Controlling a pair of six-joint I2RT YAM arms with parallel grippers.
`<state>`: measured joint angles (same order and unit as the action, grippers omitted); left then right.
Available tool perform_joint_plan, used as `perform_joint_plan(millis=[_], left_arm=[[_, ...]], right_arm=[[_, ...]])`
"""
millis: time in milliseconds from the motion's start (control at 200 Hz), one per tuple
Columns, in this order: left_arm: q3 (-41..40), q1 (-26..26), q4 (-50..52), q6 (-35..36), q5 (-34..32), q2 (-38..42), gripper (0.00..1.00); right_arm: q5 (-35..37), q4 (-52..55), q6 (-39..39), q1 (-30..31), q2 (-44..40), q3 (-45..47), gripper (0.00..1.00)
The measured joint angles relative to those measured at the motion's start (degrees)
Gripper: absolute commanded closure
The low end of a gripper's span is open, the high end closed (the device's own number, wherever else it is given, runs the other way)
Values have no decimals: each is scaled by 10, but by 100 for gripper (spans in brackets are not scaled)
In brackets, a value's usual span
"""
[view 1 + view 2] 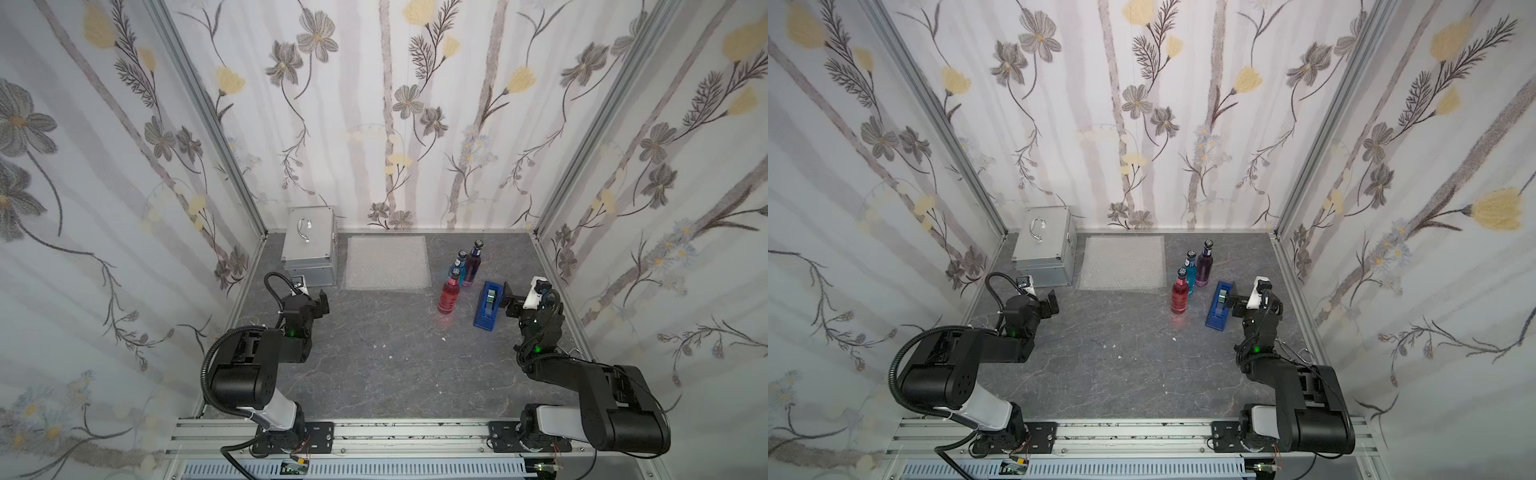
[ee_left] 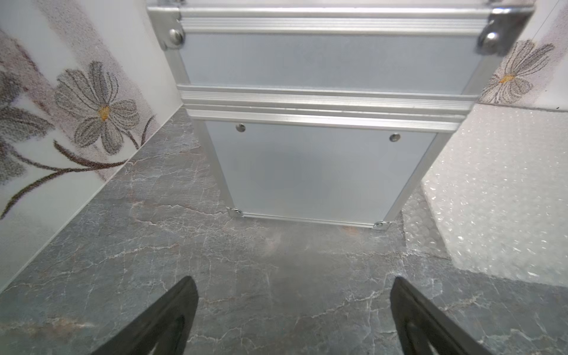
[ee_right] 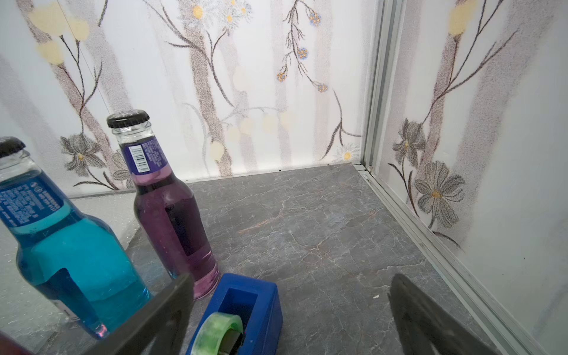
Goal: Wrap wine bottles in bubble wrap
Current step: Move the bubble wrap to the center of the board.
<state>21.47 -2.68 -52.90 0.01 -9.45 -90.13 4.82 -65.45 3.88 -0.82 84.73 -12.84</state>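
Note:
Three wine bottles stand upright in a cluster right of centre: red, blue and purple. The bubble wrap lies flat at the back, to their left. My left gripper is open and empty, hovering in front of the silver case with the wrap's corner off to one side. My right gripper is open and empty too, right beside the tape dispenser. In the right wrist view the blue bottle and purple bottle stand just beyond its fingers.
A silver metal case stands at the back left against the wall. A blue tape dispenser with a green-tinted roll sits right of the red bottle. Patterned walls enclose three sides of the grey marbled table.

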Motion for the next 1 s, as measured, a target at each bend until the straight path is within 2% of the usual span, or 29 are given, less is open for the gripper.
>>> perform_joint_plan(millis=[670, 760, 999], left_arm=[[0, 0, 5, 0, 2, 6, 0], [9, 0, 40, 3, 15, 39, 0], [101, -1, 183, 19, 53, 104, 0]], right_arm=[[0, 0, 0, 0, -2, 0, 0], [0, 9, 0, 0, -17, -1, 0], [9, 105, 0, 0, -101, -49, 0]])
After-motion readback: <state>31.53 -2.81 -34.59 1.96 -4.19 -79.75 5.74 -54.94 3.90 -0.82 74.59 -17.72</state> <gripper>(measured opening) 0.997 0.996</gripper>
